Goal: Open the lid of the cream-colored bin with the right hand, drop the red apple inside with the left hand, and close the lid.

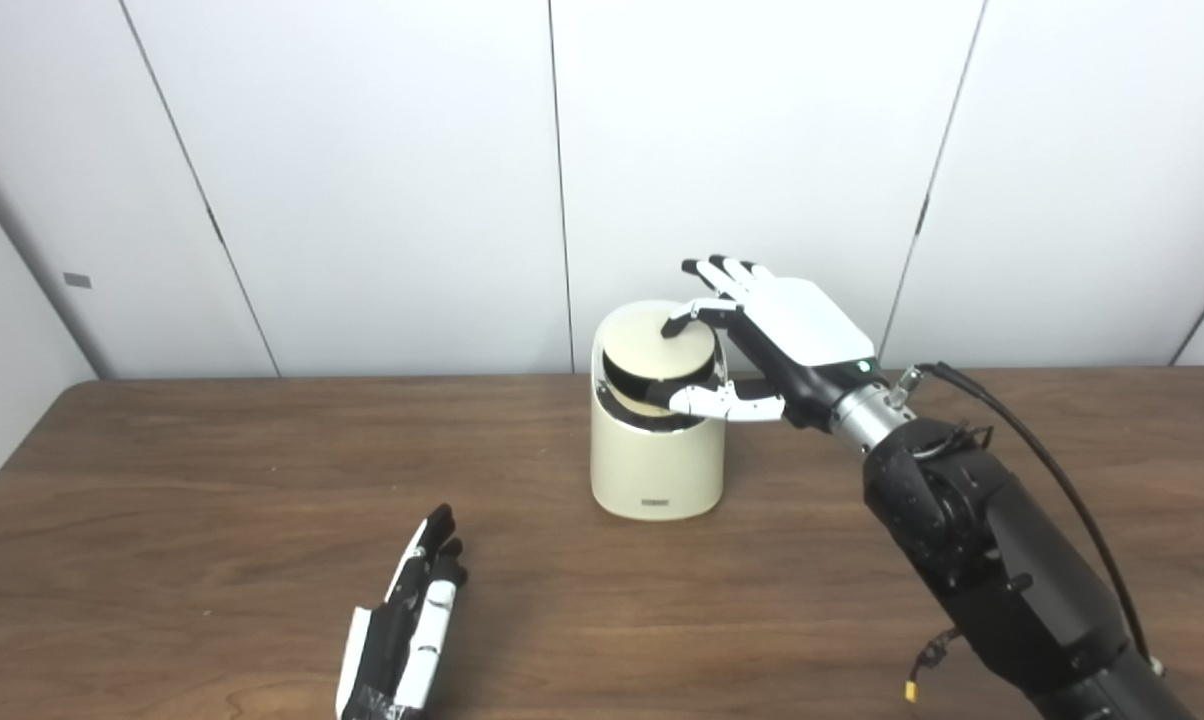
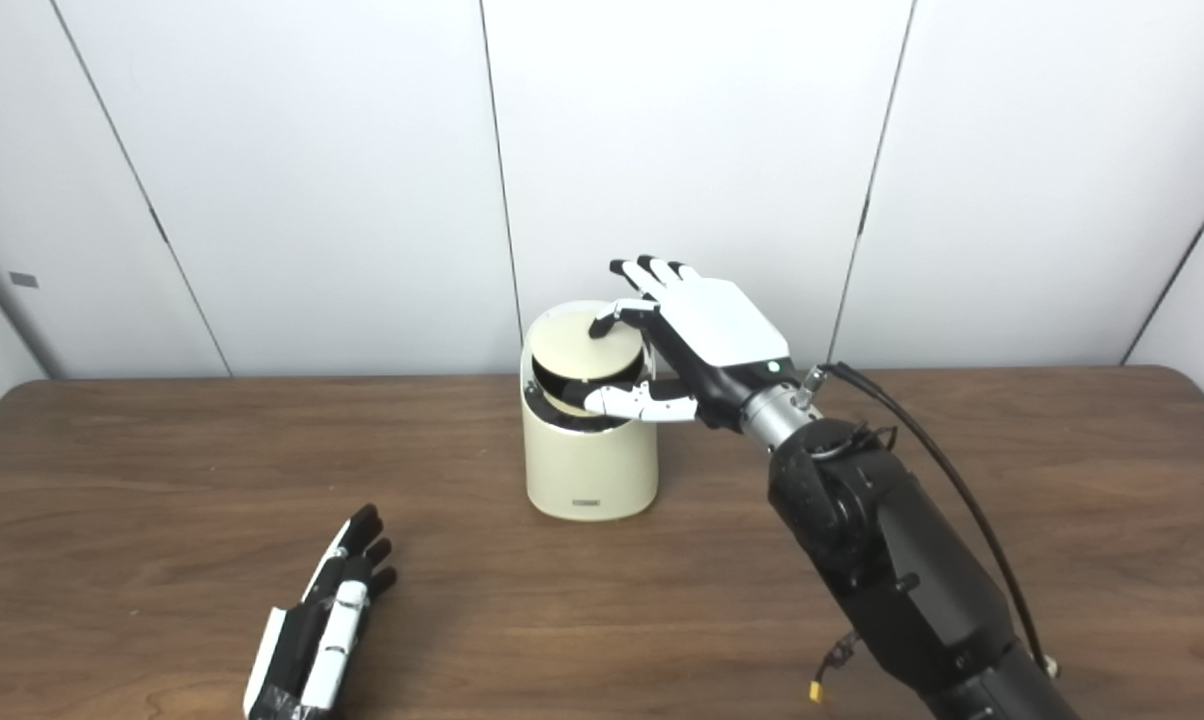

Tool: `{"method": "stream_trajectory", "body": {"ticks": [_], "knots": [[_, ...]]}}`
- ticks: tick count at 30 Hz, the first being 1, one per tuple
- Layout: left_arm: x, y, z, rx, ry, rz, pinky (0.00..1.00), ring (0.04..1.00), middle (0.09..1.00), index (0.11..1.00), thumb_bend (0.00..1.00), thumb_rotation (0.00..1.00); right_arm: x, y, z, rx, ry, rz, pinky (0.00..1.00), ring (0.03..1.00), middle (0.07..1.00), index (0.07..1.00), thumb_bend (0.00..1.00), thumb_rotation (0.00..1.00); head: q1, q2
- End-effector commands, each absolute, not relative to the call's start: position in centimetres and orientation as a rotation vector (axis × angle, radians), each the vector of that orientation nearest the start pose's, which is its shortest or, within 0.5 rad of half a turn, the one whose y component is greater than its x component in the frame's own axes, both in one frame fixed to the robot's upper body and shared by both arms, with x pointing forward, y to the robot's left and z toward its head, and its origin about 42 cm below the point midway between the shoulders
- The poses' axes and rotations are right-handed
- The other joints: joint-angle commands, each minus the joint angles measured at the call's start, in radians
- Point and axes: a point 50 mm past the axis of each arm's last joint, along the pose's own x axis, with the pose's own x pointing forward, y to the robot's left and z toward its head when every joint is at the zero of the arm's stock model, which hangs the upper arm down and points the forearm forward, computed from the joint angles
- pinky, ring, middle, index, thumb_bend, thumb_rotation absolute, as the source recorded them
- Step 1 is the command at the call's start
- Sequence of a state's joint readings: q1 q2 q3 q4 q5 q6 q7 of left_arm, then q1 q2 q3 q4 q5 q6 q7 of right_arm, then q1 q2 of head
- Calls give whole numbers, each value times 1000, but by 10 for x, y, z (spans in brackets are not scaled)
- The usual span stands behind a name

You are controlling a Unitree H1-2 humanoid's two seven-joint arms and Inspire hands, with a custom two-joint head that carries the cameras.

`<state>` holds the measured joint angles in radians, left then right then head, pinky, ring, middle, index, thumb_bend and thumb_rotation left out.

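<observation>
Under my right robot hand [image 1: 762, 340] sits the cream-colored bin [image 1: 655, 450], lid [image 1: 657, 350] tilted half open, fingers spread over it, thumb at the rim. Left robot hand [image 1: 407, 625] hovers on its side and empty, fingers together, above the worktop [image 1: 212, 480]; no red apple visible. Lid could swing shut if the fingertip slips.
</observation>
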<state>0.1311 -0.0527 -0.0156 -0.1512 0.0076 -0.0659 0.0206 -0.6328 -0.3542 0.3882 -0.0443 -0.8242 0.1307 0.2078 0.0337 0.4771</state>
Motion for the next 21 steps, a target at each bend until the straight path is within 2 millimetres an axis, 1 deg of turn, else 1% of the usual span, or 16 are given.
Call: {"method": "stream_trajectory", "body": {"ticks": [1,4,9,12,17,21], "knots": [[237,189,97,-73,-66,63,903,943,957,951,452,810,417,-165,314,-1346,-629,225,1000,1000,974,697,528,949,1,1],[237,188,97,-81,-77,85,900,939,952,949,442,857,415,-164,315,-1429,-661,202,1000,1000,965,696,546,990,1,1],[237,188,97,-86,-83,95,901,942,955,947,455,884,409,-162,315,-1538,-685,185,1000,1000,970,702,542,937,3,1],[237,188,97,-90,-79,100,894,936,947,940,451,879,407,-163,314,-1571,-693,189,1000,1000,972,706,542,919,2,3],[237,188,97,-87,-77,98,900,932,942,937,448,851,405,-166,311,-1594,-693,191,1000,1000,973,707,542,933,2,8],[237,188,97,-83,-81,98,900,937,946,937,441,855,404,-166,309,-1604,-695,197,1000,1000,974,712,547,962,3,12]]}}
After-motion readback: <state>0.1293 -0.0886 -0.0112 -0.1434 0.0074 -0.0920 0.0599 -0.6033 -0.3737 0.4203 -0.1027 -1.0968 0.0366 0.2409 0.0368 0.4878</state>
